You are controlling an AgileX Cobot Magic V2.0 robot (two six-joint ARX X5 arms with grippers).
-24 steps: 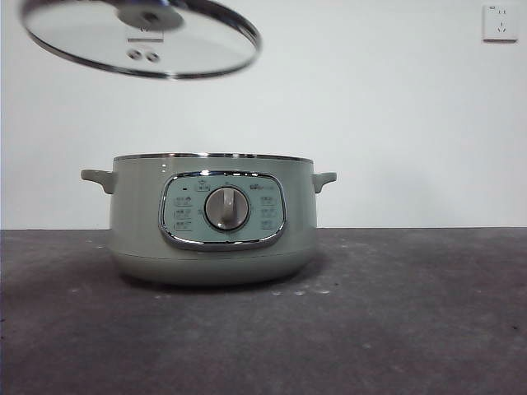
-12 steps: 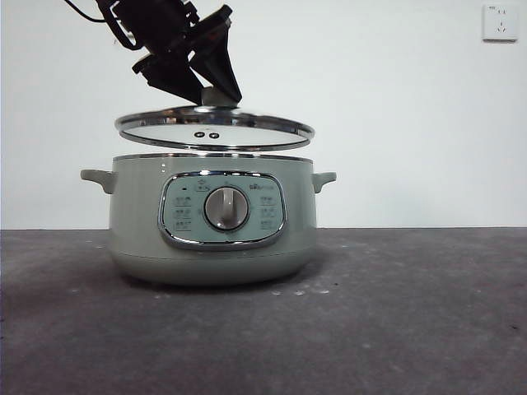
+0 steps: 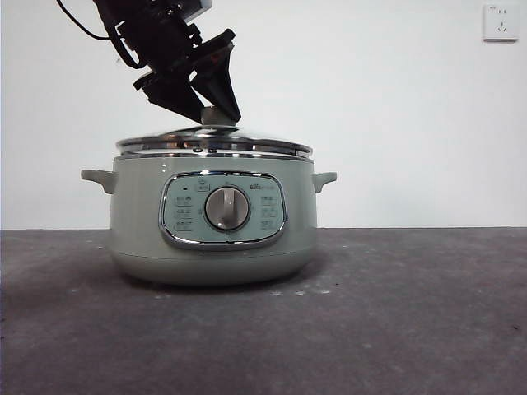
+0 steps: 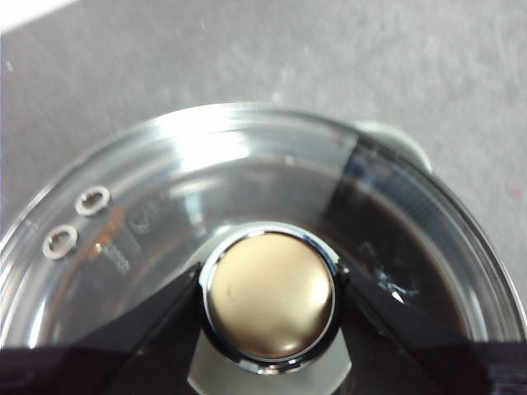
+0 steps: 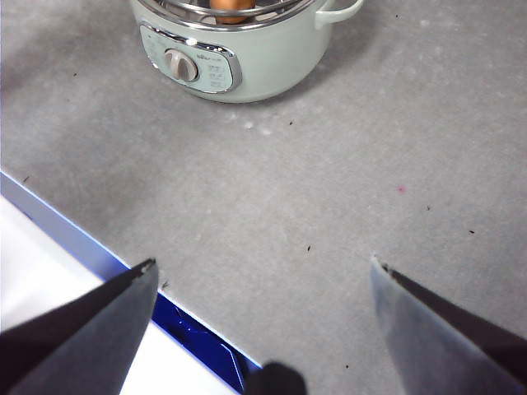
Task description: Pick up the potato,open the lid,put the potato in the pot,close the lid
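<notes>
One potato (image 5: pixel 230 6) shows orange through the glass inside the pot (image 3: pixel 214 218); the lid (image 3: pixel 214 143) hovers just above the pot's rim, its knob (image 4: pixel 270 295) clamped by the left tool (image 3: pixel 212 113); the right tool (image 5: pixel 263 284) hangs spread wide above the grey worktop (image 3: pixel 395 321).

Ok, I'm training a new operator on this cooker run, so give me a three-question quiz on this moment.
1. True or false: the lid sits on the pot.
2. What part of the lid does the left gripper clamp? A) metal rim B) knob C) steam holes
3. Fill in: seen through the glass in the right wrist view, the potato lies ____ the pot.

Key:
1. False: its rim hovers just above the pot's top edge.
2. B: the jaws close on either side of the knob.
3. inside. The right gripper waits open, apart from the pot.
</notes>
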